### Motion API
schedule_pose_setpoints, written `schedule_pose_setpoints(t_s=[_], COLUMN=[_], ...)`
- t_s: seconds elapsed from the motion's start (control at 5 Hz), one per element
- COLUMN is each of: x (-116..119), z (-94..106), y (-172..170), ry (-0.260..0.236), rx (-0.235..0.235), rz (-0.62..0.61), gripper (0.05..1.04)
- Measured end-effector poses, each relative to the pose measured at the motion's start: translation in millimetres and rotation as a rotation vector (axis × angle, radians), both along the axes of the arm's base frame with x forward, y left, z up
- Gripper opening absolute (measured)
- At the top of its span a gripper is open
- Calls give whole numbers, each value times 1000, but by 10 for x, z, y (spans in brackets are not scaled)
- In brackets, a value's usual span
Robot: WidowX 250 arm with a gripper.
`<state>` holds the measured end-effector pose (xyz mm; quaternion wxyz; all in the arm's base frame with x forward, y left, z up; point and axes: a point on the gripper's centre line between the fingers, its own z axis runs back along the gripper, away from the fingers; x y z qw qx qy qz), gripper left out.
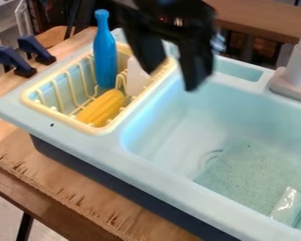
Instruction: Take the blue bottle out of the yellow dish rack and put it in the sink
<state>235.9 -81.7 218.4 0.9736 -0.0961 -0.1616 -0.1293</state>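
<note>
Camera view shows the gripper [172, 80], parted, near a blue bottle [105, 59], long axis upright, neck up.

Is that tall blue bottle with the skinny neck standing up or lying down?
Standing up. The bottle rises from the pale yellow slotted rack, neck on top.

Over the wide basin [165, 120], the hand [172, 73] could pass downwards through open room. Beside it, the tall blue bottle [105, 56] stands upright in the yellow rack [104, 129] and obstructs a low crossing there. Between the rack's bars, the white piece [135, 79] and the yellow ribbed piece [101, 108] leave only narrow gaps. At the basin's far right corner, the grey faucet [298, 68] rises as an obstacle.
</note>
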Motion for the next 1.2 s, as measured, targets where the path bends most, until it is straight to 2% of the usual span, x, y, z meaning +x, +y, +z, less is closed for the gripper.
schedule_pose_setpoints(t_s=[0.2, 0.6, 0.8, 1.0, 1.2], x=[52, 400, 529, 577, 544], z=[202, 520, 496, 344, 134], y=[353, 853, 1092, 1307, 1487], ry=[4, 39, 101, 165, 191], rx=[28, 115, 137, 147, 122], rz=[42, 122, 159, 166, 195], gripper=[1001, 1001, 1001, 1001, 1001])
